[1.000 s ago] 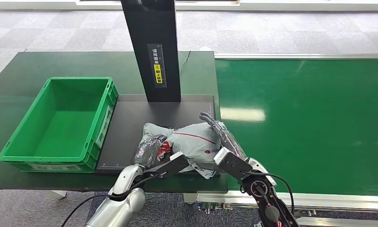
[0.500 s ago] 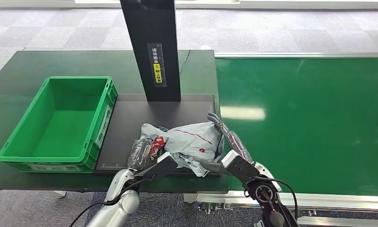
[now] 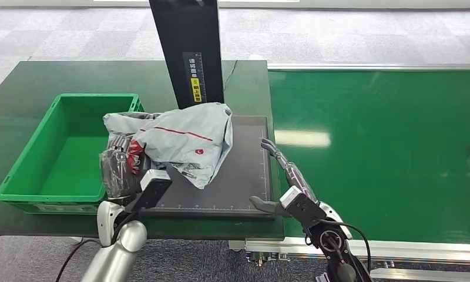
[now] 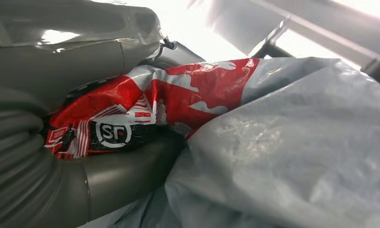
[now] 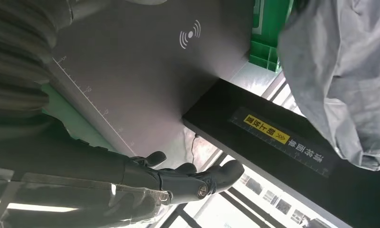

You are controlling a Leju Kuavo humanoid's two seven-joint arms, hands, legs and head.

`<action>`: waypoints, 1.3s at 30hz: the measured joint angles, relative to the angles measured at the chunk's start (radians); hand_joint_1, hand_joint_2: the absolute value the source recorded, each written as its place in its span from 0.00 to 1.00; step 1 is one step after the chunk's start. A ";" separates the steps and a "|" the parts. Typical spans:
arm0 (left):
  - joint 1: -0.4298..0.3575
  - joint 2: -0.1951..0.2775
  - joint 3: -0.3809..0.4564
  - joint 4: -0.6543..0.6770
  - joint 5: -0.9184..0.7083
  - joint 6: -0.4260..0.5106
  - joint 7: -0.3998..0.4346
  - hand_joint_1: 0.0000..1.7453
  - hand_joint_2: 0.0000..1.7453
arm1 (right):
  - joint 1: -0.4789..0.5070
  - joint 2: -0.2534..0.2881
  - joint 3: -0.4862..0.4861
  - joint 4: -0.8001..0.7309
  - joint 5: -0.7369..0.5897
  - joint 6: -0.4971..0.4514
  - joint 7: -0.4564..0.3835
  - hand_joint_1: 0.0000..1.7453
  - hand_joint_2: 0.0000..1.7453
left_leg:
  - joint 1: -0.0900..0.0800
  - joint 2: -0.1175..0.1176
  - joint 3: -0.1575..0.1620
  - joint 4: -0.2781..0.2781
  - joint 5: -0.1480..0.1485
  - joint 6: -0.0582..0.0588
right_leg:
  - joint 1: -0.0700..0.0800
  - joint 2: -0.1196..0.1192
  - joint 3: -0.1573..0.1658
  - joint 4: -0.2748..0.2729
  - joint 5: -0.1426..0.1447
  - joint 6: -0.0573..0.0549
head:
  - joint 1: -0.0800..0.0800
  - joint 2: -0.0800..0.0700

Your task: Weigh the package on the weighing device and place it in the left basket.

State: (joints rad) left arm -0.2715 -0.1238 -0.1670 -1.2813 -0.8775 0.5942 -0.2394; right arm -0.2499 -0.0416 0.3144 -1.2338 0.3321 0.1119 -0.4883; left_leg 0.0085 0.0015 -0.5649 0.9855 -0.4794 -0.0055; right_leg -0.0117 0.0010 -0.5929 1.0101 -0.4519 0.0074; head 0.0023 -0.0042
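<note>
While your left hand clamps only one end of the package, its loose bulk could snag the basket rim; your right hand hangs spread, empty.

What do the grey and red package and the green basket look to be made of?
The grey and red package looks like a thin, glossy plastic mailer bag: it creases, sags from the left hand and shows sheen in the left wrist view. The green basket looks like rigid moulded plastic, smooth and semi-matt, with ribbed walls and a thick rim.

Head view looks down; wrist views sit close (sharing the package).
</note>
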 joint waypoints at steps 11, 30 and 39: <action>-0.180 0.049 0.135 0.118 -0.258 -0.062 0.260 1.00 1.00 | -0.039 -0.002 0.031 0.027 -0.011 0.004 -0.005 0.00 1.00 | 0.000 0.000 0.000 0.000 0.002 -0.001 | 0.000 0.000 0.000 0.000 0.001 -0.001 | 0.000 0.000; -0.406 0.208 0.467 0.641 -0.324 0.028 0.356 1.00 0.00 | -0.099 0.001 0.111 0.119 0.006 0.021 -0.010 0.00 1.00 | 0.001 0.003 -0.003 0.000 0.002 -0.002 | 0.002 0.002 -0.004 0.001 0.001 -0.001 | 0.000 0.000; -0.394 0.197 0.590 0.642 -0.391 0.029 0.297 0.09 0.00 | -0.116 0.003 0.133 0.145 0.008 0.016 -0.002 0.00 1.00 | 0.001 0.001 -0.003 0.000 0.002 -0.002 | 0.002 0.001 -0.004 0.001 0.001 -0.001 | 0.000 0.000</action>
State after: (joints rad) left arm -0.6659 0.0730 0.4226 -0.6396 -1.2684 0.6230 0.0575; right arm -0.3662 -0.0384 0.4474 -1.0884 0.3401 0.1283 -0.4906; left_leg 0.0098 0.0025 -0.5680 0.9856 -0.4776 -0.0072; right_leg -0.0099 0.0021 -0.5966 1.0106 -0.4508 0.0062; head 0.0028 -0.0042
